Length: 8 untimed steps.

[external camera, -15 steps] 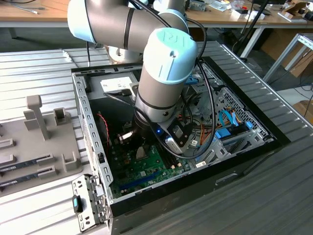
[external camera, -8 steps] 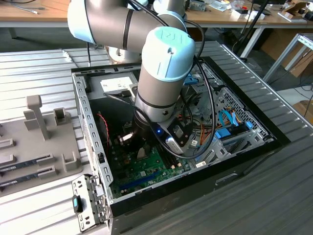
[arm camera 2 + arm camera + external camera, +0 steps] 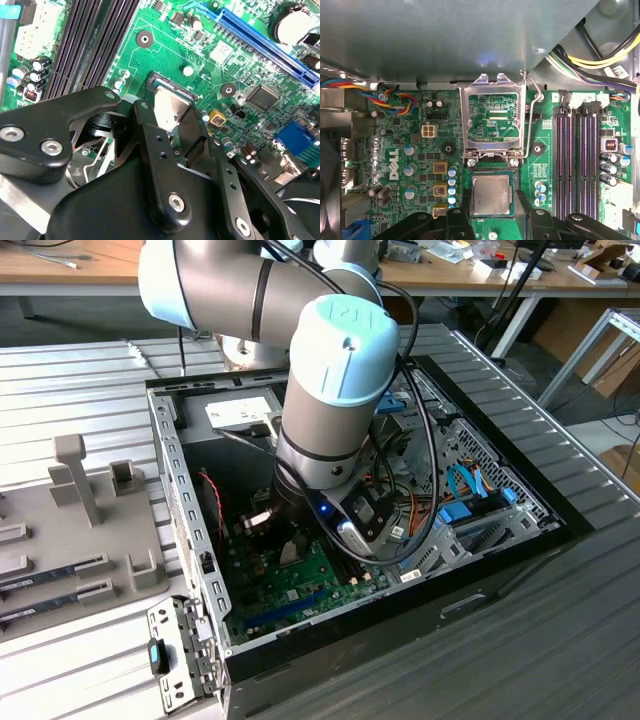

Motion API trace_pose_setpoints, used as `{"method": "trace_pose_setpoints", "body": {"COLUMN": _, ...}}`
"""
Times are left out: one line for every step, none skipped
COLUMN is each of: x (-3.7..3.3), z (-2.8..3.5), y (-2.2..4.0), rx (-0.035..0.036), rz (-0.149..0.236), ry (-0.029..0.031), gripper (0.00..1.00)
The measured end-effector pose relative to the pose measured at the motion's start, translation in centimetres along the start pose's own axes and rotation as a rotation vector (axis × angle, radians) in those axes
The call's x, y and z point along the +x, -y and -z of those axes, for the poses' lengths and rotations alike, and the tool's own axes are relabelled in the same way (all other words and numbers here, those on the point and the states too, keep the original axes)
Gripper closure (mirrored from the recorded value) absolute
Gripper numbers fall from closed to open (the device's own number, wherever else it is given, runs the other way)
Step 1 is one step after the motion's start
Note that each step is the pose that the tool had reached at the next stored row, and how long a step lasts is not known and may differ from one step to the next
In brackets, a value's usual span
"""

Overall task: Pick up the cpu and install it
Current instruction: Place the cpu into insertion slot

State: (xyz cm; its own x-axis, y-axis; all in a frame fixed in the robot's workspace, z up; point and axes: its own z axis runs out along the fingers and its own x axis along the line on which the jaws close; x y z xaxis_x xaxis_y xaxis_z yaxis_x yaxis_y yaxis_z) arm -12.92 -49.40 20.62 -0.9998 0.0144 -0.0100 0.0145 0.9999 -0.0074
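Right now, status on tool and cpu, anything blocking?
Tool down at green motherboard, flanking small square silver-topped cpu. Cpu beside flipped-open metal retention frame. Nothing obstructing.

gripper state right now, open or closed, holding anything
gripper: part open around the cpu

arm (image 3: 335, 350) — showing silver-grey tube sections and pale blue rounded joint caps | wrist — trailing black cables (image 3: 430, 450), glowing blue at a small light (image 3: 322, 508) | gripper (image 3: 172, 112) — wearing matte black linkage bars, carrying silver hex-socket screws (image 3: 176, 201) at pivots, showing small holes along the jaws
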Motion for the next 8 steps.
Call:
{"method": "trace_pose_setpoints", "body": {"x": -0.01, "z": 0.00, "y": 0.00, "rx": 0.0001, "rz": 0.000, "ry": 0.0000, "gripper": 0.54}}
{"method": "trace_pose_setpoints", "body": {"x": -0.01, "z": 0.00, "y": 0.00, "rx": -0.0001, "rz": 0.000, "ry": 0.0000, "gripper": 0.54}}
{"method": "trace_pose_setpoints", "body": {"x": -0.01, "z": 0.00, "y": 0.00, "rx": -0.0003, "rz": -0.001, "ry": -0.0001, "gripper": 0.54}}
{"method": "trace_pose_setpoints", "body": {"x": -0.02, "z": 0.00, "y": -0.03, "rx": -0.0007, "rz": -0.002, "ry": 0.0000, "gripper": 0.54}}
{"method": "trace_pose_setpoints", "body": {"x": -0.02, "z": 0.01, "y": -0.06, "rx": -0.0010, "rz": -0.002, "ry": 0.0000, "gripper": 0.54}}
{"method": "trace_pose_setpoints", "body": {"x": -0.02, "z": 0.00, "y": -0.11, "rx": -0.0012, "rz": -0.003, "ry": 0.0000, "gripper": 0.54}}
{"method": "trace_pose_setpoints", "body": {"x": -0.01, "z": 0.01, "y": -0.25, "rx": -0.0010, "rz": -0.003, "ry": -0.0001, "gripper": 0.54}}
{"method": "trace_pose_setpoints", "body": {"x": -0.01, "z": -0.02, "y": -0.44, "rx": -0.0010, "rz": -0.003, "ry": -0.0001, "gripper": 0.54}}
